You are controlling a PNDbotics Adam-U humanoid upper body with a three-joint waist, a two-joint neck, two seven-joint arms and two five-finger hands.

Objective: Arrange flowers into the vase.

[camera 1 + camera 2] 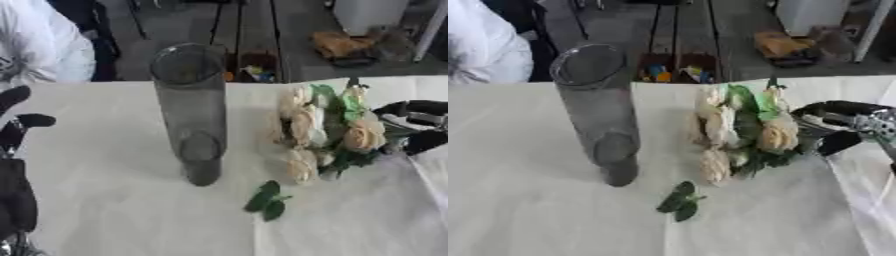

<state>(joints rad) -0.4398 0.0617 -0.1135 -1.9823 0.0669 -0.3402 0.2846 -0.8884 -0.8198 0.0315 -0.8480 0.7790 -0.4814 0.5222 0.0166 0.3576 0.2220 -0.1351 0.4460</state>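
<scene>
Right eye view: right robot hand (pixel 842 127) open beside cream roses (pixel 741 132); tall glass cylinder vase (pixel 601 110).

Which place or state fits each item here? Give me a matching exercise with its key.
Items:
1. tall clear glass vase
2. bunch of cream roses
3. loose green leaf sprig
4. left hand

States:
A. lying alone on the white cloth
B. at the picture's left edge, touching no flowers
C. standing upright, no flowers inside
D. at the right hand

Pairs: 1-C, 2-D, 3-A, 4-B
</scene>
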